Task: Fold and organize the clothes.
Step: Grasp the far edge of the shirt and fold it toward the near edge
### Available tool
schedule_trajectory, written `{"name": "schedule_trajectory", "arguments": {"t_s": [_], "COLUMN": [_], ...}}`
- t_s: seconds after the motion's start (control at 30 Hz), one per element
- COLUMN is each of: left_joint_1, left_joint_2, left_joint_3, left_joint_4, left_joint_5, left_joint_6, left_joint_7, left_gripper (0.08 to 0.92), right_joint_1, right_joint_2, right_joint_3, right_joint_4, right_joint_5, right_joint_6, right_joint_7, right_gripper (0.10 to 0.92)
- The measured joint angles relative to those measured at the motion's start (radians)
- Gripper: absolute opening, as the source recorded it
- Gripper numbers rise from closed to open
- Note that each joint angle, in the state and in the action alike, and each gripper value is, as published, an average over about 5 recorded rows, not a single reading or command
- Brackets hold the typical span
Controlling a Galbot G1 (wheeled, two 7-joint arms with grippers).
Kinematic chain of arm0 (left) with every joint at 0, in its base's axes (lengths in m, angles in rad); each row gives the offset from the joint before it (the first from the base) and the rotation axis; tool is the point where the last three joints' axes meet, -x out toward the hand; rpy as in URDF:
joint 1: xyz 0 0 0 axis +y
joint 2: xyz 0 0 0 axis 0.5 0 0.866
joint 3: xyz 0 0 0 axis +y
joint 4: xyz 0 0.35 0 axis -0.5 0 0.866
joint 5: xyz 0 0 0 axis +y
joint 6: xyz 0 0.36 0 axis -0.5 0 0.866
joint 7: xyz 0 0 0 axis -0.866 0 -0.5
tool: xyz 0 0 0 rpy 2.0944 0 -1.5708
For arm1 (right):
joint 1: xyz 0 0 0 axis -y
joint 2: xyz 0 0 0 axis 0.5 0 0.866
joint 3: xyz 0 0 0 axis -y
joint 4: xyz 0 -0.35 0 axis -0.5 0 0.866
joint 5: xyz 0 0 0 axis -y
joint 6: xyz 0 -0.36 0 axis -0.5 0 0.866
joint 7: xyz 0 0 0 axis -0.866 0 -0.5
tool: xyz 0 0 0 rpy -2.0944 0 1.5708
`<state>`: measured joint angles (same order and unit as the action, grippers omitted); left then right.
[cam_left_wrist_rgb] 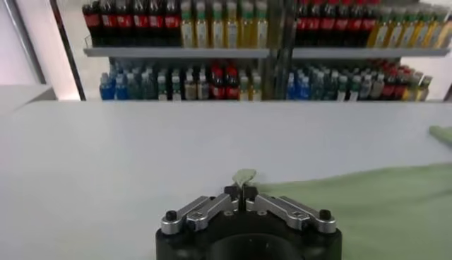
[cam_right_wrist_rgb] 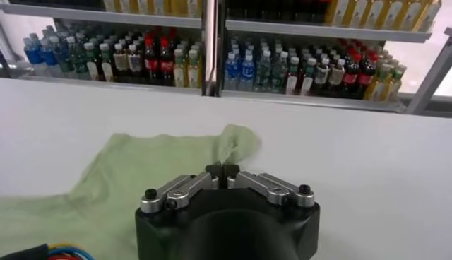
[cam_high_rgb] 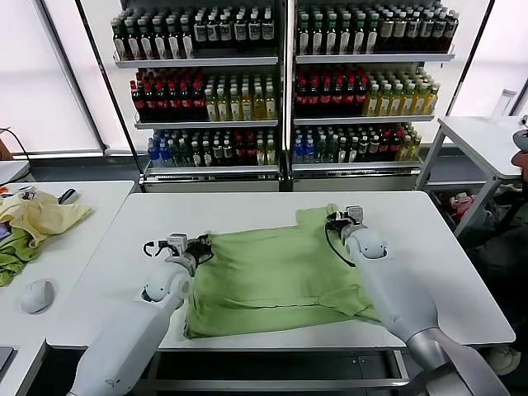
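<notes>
Both pincers pinch the green shirt [cam_high_rgb: 272, 276] on the desk [cam_high_rgb: 421, 247]: left pincer [cam_high_rgb: 200, 245] mid-left of the frame, right pincer [cam_high_rgb: 334, 219] mid-right. To fold neatly, they should lift together and keep the cloth flat.

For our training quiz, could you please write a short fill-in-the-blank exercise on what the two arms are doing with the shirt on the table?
1. The left tool is shut on the ____ edge of the green shirt.
2. The right tool pinches the shirt beside its ____ sleeve.
3. The shirt lies on a ____ table.
4. Behind the table stand shelves filled with ____.

Missing words: left; right; white; bottles
</notes>
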<state>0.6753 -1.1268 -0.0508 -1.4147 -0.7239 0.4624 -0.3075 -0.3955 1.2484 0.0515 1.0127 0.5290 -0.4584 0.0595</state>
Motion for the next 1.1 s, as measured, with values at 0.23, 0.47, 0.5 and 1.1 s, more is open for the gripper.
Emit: {"name": "schedule_trajectory", "arguments": {"t_s": [0.23,0.47,0.5,1.1], "left_joint_1": [0.033,0.084,0.093,0.282], "left_joint_2": [0.029,0.065,0.071,0.159], "left_joint_3": [-0.020,-0.045,-0.049,-0.099], "left_joint_4": [-0.091,-0.191,-0.205,-0.437], "left_joint_5": [-0.027,-0.055,-0.059,-0.064], "left_joint_6": [-0.015,-0.021,-0.021,0.008], "left_joint_7": [-0.002,-0.005,-0.005,0.013], "left_gripper": [0.093,0.093,0.093,0.093], "right_joint_1": [-0.065,-0.163,-0.178,-0.534], "right_joint_2": [-0.052,-0.109,-0.117,-0.224], "right_joint_3": [0.037,0.086,0.094,0.280], "right_joint_4": [0.158,0.327,0.352,0.758], "right_joint_5": [0.034,0.060,0.062,0.087], "right_joint_6": [-0.008,-0.021,-0.024,-0.063], "right_joint_7": [0.014,0.026,0.028,0.063], "right_gripper": [0.121,0.121,0.121,0.121]}}
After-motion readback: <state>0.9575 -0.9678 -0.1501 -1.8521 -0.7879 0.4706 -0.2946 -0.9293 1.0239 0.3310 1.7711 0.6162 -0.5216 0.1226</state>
